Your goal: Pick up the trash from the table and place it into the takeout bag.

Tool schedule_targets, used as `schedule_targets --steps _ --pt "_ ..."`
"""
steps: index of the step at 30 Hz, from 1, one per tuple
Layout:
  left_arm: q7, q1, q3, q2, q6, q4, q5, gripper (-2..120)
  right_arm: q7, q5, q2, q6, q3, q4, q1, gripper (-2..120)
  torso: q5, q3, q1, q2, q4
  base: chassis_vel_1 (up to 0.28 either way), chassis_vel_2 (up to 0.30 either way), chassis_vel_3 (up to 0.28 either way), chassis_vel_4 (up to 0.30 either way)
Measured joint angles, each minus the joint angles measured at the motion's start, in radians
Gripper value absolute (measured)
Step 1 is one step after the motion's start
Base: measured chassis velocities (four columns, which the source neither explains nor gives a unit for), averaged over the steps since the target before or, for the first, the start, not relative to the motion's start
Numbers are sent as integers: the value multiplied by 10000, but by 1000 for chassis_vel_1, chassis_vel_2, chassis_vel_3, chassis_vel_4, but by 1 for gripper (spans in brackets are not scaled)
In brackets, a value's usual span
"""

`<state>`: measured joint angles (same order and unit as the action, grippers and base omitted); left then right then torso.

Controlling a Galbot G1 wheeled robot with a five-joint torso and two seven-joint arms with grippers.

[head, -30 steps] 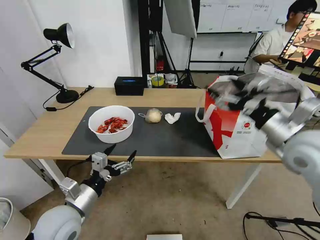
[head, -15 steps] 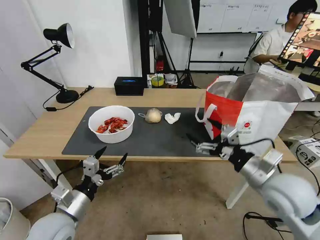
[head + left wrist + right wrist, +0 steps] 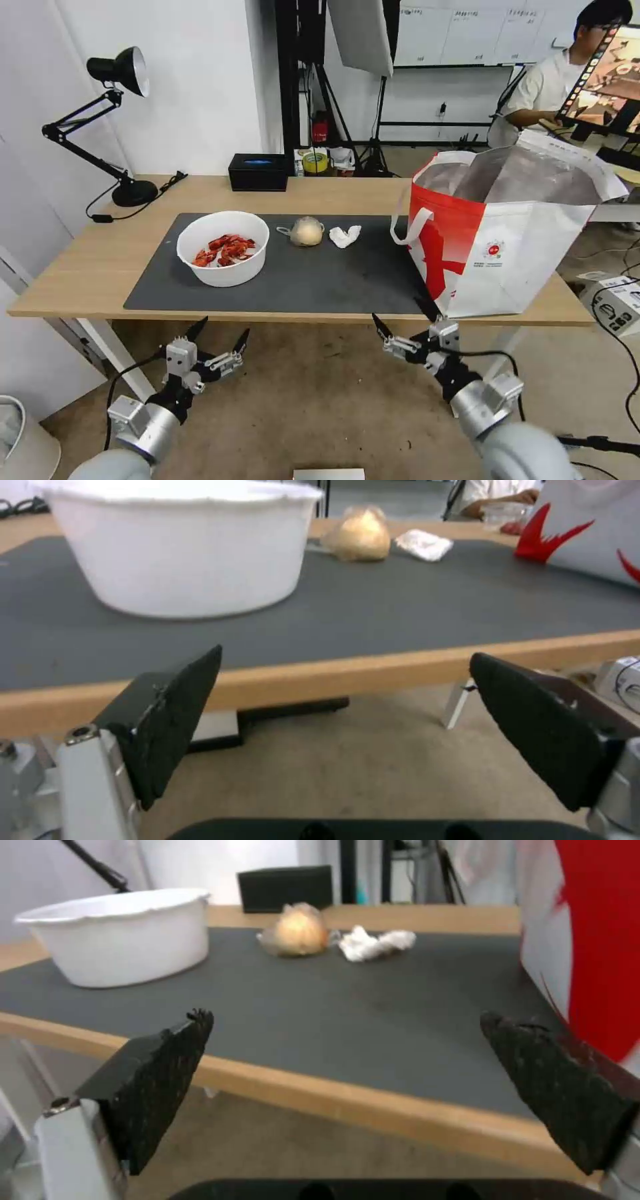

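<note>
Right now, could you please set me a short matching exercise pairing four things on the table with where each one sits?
Things:
1. bowl
2. tissue
3. takeout bag
4. desk lamp

Places:
A. right end of the table
B. left part of the grey mat
C. left rear corner, off the mat
D. on the mat, just right of the small bag with the beige lump

Pairs: 1-B, 2-D, 3-A, 4-C

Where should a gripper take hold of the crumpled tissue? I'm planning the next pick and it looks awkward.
Likely from above, closing across the raised middle of the crumpled tissue. It lies low and loose on the grey mat, apart from the bagged lump, so a side approach gives the fingers little to catch.
</note>
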<state>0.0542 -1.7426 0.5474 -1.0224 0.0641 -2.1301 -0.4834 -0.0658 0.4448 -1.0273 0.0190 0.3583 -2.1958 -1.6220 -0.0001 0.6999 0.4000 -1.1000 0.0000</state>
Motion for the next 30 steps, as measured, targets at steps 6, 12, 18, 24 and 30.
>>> schedule_targets --steps 6,12,18,24,30 --pt "-5 -213 -6 -197 22 105 250 100 -406 -233 -139 1 -55 -57 -372 100 0 1 0 0 0 0 0 0 0" --pt "-12 -257 5 -172 31 74 277 100 -460 -256 -139 15 -40 -148 -522 100 0 1 0 0 0 0 0 0 0" --pt "-23 -334 55 -151 31 -4 278 100 -460 -255 -165 38 -32 -158 -539 100 1 1 0 0 0 0 0 0 0" --pt "-27 -438 121 -169 51 -39 302 100 -460 -301 -336 71 -129 -145 -533 100 1 1 0 0 0 0 0 0 0" --pt "-31 -441 124 -174 54 -86 302 100 -461 -383 -405 83 -236 -82 -524 100 1 1 0 0 0 0 0 0 0"
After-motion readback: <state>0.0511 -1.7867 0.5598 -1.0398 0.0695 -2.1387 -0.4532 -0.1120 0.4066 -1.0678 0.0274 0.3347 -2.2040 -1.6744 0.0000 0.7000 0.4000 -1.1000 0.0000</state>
